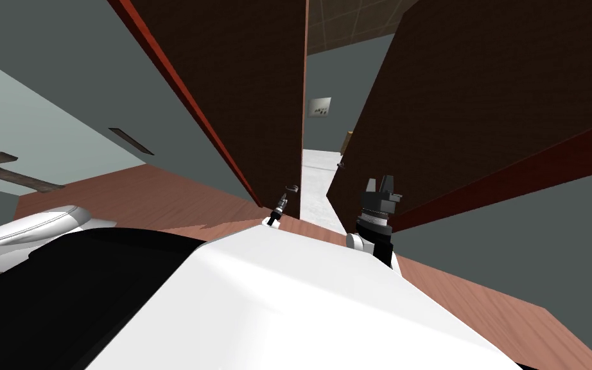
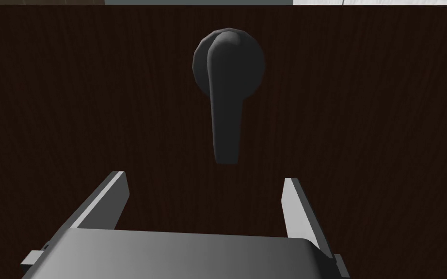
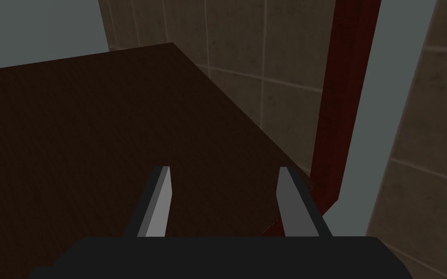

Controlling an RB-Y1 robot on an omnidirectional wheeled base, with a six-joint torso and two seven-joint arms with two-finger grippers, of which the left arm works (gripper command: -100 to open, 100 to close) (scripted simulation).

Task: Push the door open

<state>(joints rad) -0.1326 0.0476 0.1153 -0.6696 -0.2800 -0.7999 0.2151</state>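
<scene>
The dark door (image 1: 237, 83) stands ajar at my eleven o'clock. Its lever handle (image 2: 226, 97) is just beyond my left gripper (image 2: 204, 177), fingers apart. My right gripper (image 3: 223, 169), at one o'clock, is spread too, facing a second door (image 1: 481, 96).

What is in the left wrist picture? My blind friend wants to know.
A dark lever handle on a dark brown door faces the left gripper. The jaws stand open, and the lever's tip points toward the gap between them; nothing is gripped.
</scene>
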